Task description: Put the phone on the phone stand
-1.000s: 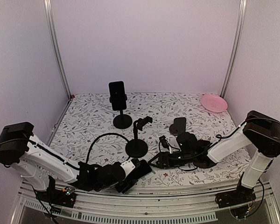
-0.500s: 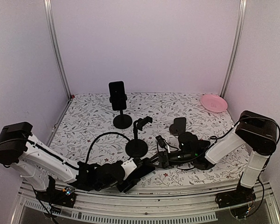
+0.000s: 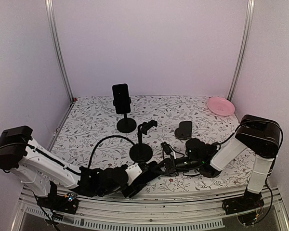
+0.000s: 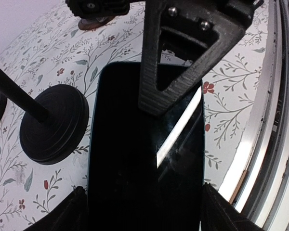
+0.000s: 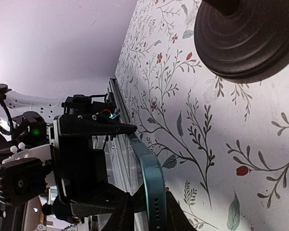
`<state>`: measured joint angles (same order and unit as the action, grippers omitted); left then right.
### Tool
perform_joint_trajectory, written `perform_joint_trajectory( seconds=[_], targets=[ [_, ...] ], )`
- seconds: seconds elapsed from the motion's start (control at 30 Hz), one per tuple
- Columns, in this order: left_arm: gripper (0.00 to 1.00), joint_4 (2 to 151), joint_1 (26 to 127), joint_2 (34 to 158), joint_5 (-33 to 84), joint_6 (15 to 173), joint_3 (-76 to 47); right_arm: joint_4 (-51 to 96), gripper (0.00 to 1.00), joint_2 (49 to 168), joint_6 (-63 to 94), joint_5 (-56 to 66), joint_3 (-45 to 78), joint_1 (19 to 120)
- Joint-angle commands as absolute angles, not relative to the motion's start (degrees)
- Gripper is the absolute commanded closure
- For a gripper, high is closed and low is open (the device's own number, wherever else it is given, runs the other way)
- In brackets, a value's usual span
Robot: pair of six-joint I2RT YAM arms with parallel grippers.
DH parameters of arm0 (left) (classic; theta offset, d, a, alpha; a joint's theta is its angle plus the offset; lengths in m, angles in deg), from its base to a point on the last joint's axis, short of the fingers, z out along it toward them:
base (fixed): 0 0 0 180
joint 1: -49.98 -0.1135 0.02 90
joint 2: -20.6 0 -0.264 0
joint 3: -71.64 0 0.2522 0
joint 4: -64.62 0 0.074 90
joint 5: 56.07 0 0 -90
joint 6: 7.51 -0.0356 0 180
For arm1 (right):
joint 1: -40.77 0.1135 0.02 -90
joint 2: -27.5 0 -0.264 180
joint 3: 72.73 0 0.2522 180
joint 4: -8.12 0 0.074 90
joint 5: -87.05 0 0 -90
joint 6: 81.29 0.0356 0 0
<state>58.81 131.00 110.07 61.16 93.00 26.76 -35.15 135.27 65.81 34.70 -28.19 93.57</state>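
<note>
holding the phone [image 4: 130, 159] low by the front rail [image 4: 274, 125], near the bare stand [image 3: 141, 153]. left gripper [image 4: 144, 211] clamped on its long sides, right gripper [image 5: 149, 214] pinched on its thin edge. best to squeeze firm on the right, then let go slowly on the left.

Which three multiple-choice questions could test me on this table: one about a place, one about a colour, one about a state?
1. The empty stand is: A nearer the arms than the loaded stand; B beside the right wall; C against the back wall.
2. The plate is: A blue; B pink; C green.
3. The near phone is: A clamped in a stand; B lying free; C held in the left pincer.
Key: 1 A, its base stands in front; 2 B, plainly pink; 3 C, fingers flank its sides.
</note>
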Motion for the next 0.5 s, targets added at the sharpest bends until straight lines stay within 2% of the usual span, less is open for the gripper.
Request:
perform_joint_trajectory(
  seconds=[0.0,0.07,0.3,0.47],
  targets=[
    [0.61,54.7,132.0,108.2,61.3,92.2,26.4,-40.4,0.95,135.9,67.8,37.1,-28.3,93.8],
    [0.57,54.7,132.0,107.7,61.6,92.4,26.6,-41.2,0.98,135.5,68.3,37.0,-28.8,93.8],
    [0.15,53.2,132.2,100.5,62.2,96.0,30.3,-45.2,0.98,130.4,71.3,35.6,-32.4,93.8],
    [0.08,52.2,132.1,88.5,61.5,100.0,35.6,-44.7,0.98,123.0,72.2,34.5,-36.0,93.8]
  ],
)
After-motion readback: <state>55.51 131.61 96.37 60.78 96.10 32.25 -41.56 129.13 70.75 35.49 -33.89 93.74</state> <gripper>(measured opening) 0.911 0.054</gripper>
